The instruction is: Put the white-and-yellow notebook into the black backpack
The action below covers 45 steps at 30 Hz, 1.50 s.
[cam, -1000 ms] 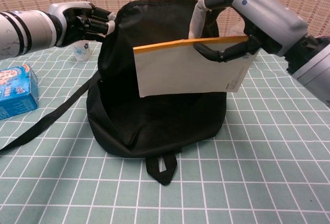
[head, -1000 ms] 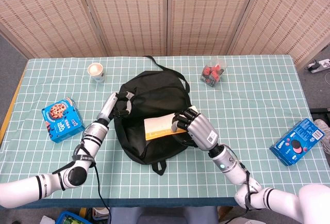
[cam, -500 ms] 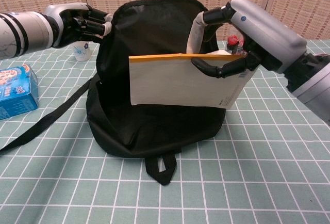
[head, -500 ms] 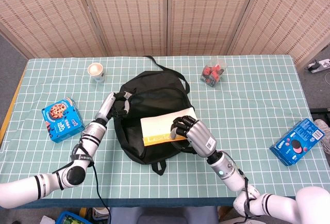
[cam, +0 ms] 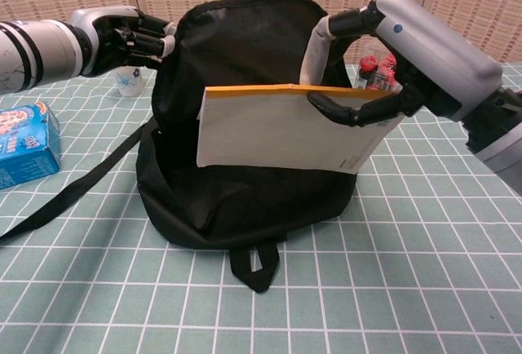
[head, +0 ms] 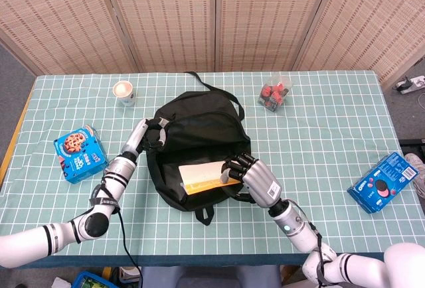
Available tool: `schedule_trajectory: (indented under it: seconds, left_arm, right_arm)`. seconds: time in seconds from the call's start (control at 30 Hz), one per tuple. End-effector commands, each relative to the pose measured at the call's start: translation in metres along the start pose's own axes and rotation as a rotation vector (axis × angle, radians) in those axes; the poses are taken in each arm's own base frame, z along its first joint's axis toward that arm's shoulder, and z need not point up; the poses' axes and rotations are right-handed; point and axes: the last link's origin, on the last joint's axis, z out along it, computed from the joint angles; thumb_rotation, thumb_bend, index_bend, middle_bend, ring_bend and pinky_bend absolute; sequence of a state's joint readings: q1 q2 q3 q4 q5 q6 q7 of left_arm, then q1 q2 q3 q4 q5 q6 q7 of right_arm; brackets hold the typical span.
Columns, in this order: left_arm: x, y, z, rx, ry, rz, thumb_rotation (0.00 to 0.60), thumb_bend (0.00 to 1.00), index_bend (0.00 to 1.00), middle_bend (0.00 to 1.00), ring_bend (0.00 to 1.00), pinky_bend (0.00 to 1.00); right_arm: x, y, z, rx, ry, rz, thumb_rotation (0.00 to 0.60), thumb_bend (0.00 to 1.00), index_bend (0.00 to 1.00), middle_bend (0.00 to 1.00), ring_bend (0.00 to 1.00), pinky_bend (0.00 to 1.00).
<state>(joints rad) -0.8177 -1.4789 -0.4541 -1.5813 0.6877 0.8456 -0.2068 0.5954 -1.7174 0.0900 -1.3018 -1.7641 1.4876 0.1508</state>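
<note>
The black backpack (head: 199, 125) (cam: 236, 52) lies in the middle of the table with its mouth held open toward me. My left hand (head: 154, 133) (cam: 134, 34) grips the upper left edge of the opening and lifts it. My right hand (head: 247, 172) (cam: 400, 60) holds the white-and-yellow notebook (head: 202, 175) (cam: 281, 130) by its right end. The notebook hangs level, yellow spine up, over the open mouth with its lower edge just above the bag's front lip.
A blue cookie box (head: 80, 153) (cam: 24, 143) lies at the left, a paper cup (head: 124, 92) (cam: 129, 81) behind it. A clear tub of red-and-black packaged items stands behind the bag. Another blue cookie box (head: 386, 182) sits far right. A strap (cam: 73, 191) trails left.
My right hand has carried the notebook toward me and lower, levelling it over the bag's mouth. The left hand keeps its grip on the flap.
</note>
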Motion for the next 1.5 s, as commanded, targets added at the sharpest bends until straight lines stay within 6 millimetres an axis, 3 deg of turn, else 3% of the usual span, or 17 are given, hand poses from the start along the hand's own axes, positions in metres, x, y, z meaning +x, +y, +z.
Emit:
schedule_trajectory:
  seconds: [0.03, 0.33, 0.5, 0.77, 1.13, 1.5]
  left_arm:
    - [0.000, 0.001, -0.001, -0.003, 0.000, -0.002, 0.600, 0.65, 0.71, 0.37, 0.30, 0.22]
    - [0.004, 0.002, -0.004, -0.001, -0.007, -0.016, 0.600, 0.65, 0.71, 0.37, 0.30, 0.22]
    - [0.006, 0.002, -0.006, 0.008, -0.013, -0.030, 0.600, 0.65, 0.71, 0.37, 0.30, 0.22]
    - [0.009, 0.002, -0.007, 0.021, -0.019, -0.054, 0.600, 0.65, 0.71, 0.37, 0.30, 0.22]
    - [0.013, 0.002, -0.010, 0.025, -0.024, -0.067, 0.600, 0.65, 0.71, 0.37, 0.30, 0.22]
    - [0.017, 0.003, -0.012, 0.031, -0.031, -0.069, 0.600, 0.65, 0.71, 0.37, 0.30, 0.22]
  right_arm:
    - [-0.005, 0.001, 0.008, 0.004, -0.007, -0.003, 0.600, 0.35, 0.89, 0.47, 0.31, 0.35]
    - [-0.024, 0.009, 0.051, 0.065, -0.018, -0.045, 0.600, 0.35, 0.90, 0.47, 0.31, 0.35]
    - [-0.034, 0.015, 0.063, 0.100, -0.045, -0.060, 0.600, 0.33, 0.90, 0.47, 0.31, 0.35]
    - [-0.063, 0.026, 0.056, 0.110, -0.143, -0.088, 0.600, 0.32, 0.90, 0.47, 0.31, 0.35]
    - [-0.082, 0.035, 0.028, 0.113, -0.245, -0.153, 0.600, 0.31, 0.91, 0.49, 0.32, 0.35]
    - [-0.097, 0.036, 0.034, 0.097, -0.270, -0.230, 0.600, 0.30, 0.92, 0.51, 0.34, 0.35]
